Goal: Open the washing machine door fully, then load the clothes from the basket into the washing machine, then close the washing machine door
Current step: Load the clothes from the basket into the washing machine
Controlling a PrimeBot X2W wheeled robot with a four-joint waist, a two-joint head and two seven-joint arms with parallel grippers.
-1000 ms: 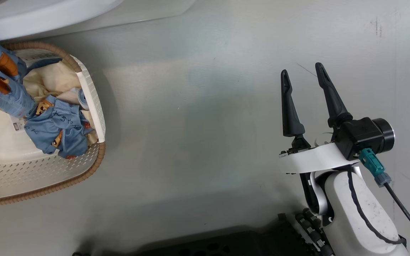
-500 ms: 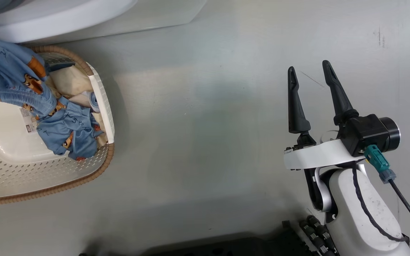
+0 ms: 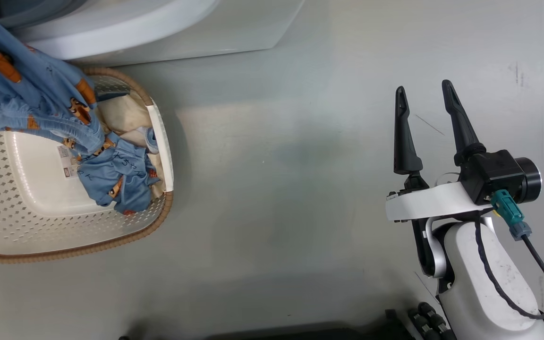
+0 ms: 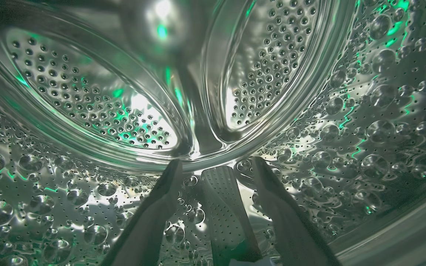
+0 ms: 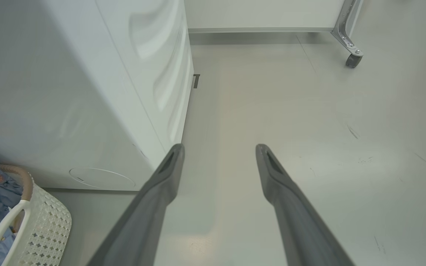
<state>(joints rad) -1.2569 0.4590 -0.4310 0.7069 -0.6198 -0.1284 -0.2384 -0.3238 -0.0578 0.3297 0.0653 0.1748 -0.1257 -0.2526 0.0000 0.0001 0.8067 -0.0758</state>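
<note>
Deep inside the steel drum (image 4: 87,103) of the washing machine (image 3: 158,28), the left gripper (image 4: 216,162) points toward the perforated back wall; its two dark fingers (image 4: 154,214) stand wide apart with nothing clamped between them, and through the gap shows a dimpled lifter rib (image 4: 224,207) of the drum; whether the tips touch the metal I cannot tell. On the robot's right, the right arm (image 3: 484,274) rises from the lower edge of the head view, pale forearm below, white wrist bracket across it, a teal plug and black cable at its side; the right gripper (image 3: 423,87) points away from the robot over bare grey floor (image 3: 276,165), well apart from the laundry; its fingers are spread, holding and touching nothing; the right wrist view shows the right gripper (image 5: 219,147) agape above the floor, the machine's white side (image 5: 87,92) to its left and a caster (image 5: 353,61) far off. The clothes (image 3: 121,174) are light blue with small orange figures and cream parts; one bunch lies crumpled at the right end of the basket (image 3: 158,222), against its wall; another garment (image 3: 36,94) stretches from the upper left corner, by the machine's grey mouth, down across the basket's rim, its upper end cut off by the frame. The basket, cream, perforated and brown-rimmed, stands on the floor close against the machine's front; whether they touch I cannot tell; a barcode label (image 3: 66,160) shows on its bottom.
</note>
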